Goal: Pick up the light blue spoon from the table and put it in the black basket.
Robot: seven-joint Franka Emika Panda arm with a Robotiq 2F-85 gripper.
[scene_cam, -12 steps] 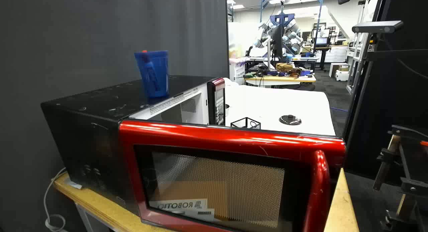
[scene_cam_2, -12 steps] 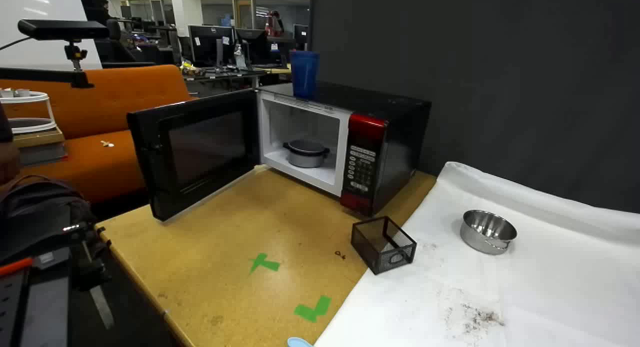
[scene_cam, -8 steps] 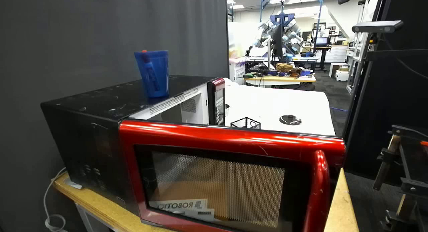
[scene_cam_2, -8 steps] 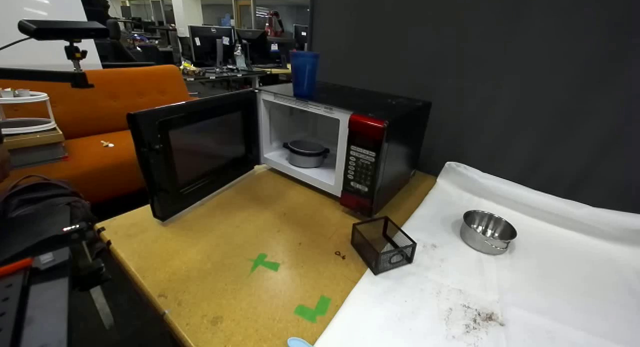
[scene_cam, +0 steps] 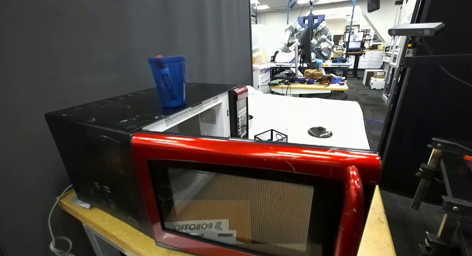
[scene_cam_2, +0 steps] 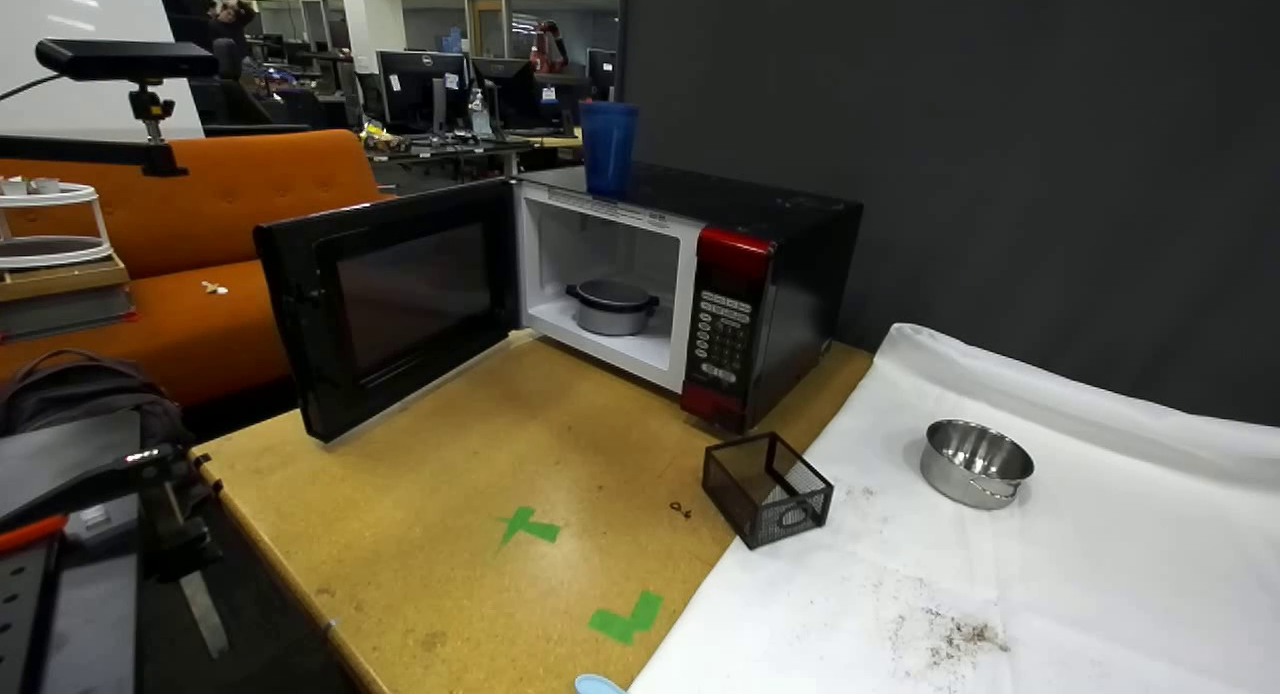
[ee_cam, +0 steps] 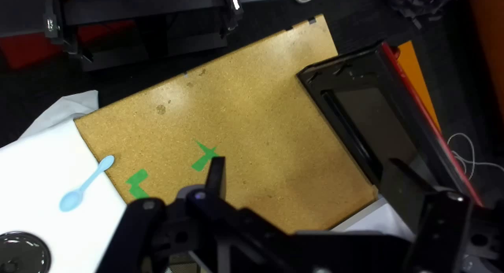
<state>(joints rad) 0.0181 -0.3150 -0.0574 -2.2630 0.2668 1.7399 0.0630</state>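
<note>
The light blue spoon (ee_cam: 84,185) lies on the table (ee_cam: 31,166) with its handle end over the wooden board's edge. In an exterior view only its end (scene_cam_2: 598,685) shows at the bottom. The black basket (scene_cam_2: 767,494) stands where board and white top meet, with nothing seen in it; in an exterior view the microwave door partly hides the basket (scene_cam: 271,136). My gripper (ee_cam: 306,161) is open and empty, high above the board, with the spoon off to its left in the wrist view. A dark part, perhaps of the arm or gripper, shows at the top of both exterior views.
The microwave (scene_cam_2: 735,314) stands open, its red-framed door (ee_cam: 374,115) jutting over the board. It holds a grey pot (scene_cam_2: 612,312); a blue cup (scene_cam_2: 609,149) stands on top. A metal bowl (scene_cam_2: 975,464) and a dark oval lid (scene_cam: 320,132) lie on the white top.
The dark part at the top of an exterior view has moved lower and slightly left, and a dark piece now shows at the top edge elsewhere. Spoon and basket have not moved.
</note>
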